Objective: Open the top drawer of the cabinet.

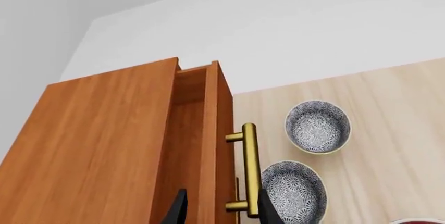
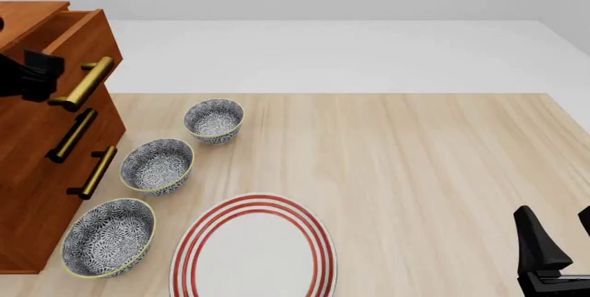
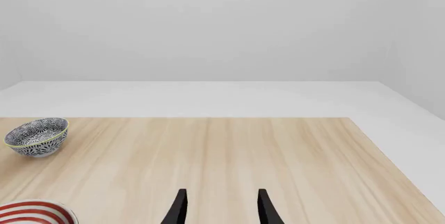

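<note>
The cabinet (image 2: 27, 193) (image 1: 97, 146) stands at the table's left edge. Its top drawer (image 2: 88, 34) (image 1: 215, 130) is pulled partly out, so its front stands proud of the two lower drawers. The brass handle (image 2: 83, 84) (image 1: 250, 166) of the top drawer lies beyond the spread black fingers of my left gripper (image 2: 37, 76) (image 1: 222, 198), which is open over the drawer. My right gripper (image 2: 556, 215) (image 3: 221, 195) is open and holds nothing, low over the table's near right corner, far from the cabinet.
Three patterned bowls (image 2: 214, 119) (image 2: 157, 166) (image 2: 108, 236) stand in a row just right of the cabinet front. A red-rimmed white plate (image 2: 253, 248) lies near the front edge. The lower drawers' handles (image 2: 72, 135) (image 2: 95, 171) jut out below.
</note>
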Controlling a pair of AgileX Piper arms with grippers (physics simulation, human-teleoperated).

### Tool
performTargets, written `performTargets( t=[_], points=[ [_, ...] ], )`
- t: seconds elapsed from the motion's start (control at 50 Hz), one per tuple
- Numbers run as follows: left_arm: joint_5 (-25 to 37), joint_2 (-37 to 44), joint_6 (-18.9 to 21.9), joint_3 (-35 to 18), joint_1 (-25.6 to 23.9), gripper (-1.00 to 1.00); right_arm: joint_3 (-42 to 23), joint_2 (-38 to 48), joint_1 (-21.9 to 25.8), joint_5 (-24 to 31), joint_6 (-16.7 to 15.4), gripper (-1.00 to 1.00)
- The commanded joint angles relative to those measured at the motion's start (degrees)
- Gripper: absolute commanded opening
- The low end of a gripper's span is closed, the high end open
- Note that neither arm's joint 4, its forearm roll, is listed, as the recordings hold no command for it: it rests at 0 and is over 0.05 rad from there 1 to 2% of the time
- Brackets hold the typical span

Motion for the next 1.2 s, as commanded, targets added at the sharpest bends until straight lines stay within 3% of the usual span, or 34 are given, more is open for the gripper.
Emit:
performTargets(
  t=[0.02, 1.2],
  points=[
    [-0.7, 0.8, -0.2, 0.4, 0.1, 1.00, 0.0, 0.0, 0.0, 0.0, 0.0, 1.00],
    [-1.7, 2.4, -2.4, 2.9, 0.0, 1.00, 0.0, 0.0, 0.0, 0.0, 0.0, 1.00]
  ],
)
